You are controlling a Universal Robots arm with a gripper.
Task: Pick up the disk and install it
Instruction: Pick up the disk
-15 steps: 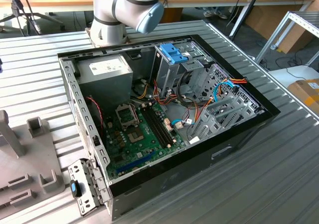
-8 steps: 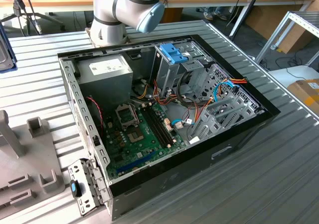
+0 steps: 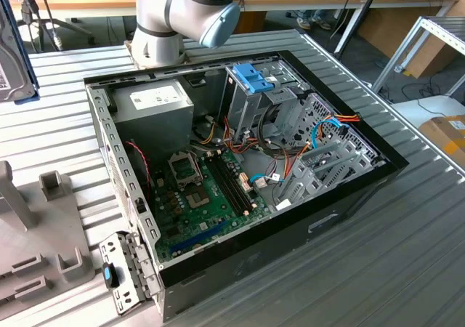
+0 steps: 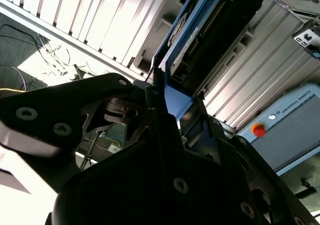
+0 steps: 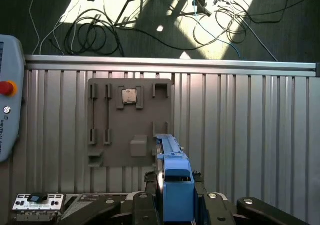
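In the first wrist view the disk [image 5: 174, 177] stands on edge with its bright blue end tab facing the camera, raised above the ribbed table. My gripper [image 5: 175, 197] is shut on the disk, with dark fingers [image 5: 149, 185] pressed to either side of the blue rails. In the second wrist view the disk [image 4: 210, 30] shows its dark body and blue rails running away from the gripper [image 4: 172, 107]. At the far left edge of the exterior view the disk's grey face [image 3: 13, 51] hangs well away from the open computer case [image 3: 240, 167].
A grey fixture plate [image 5: 130, 122] with a chip [image 5: 130, 96] lies on the ribbed table below the disk. A pendant with a red button [image 5: 7, 88] sits beside it. In the case stands a grey drive cage with a blue latch [image 3: 254, 76], next to cables and a motherboard [image 3: 207, 189].
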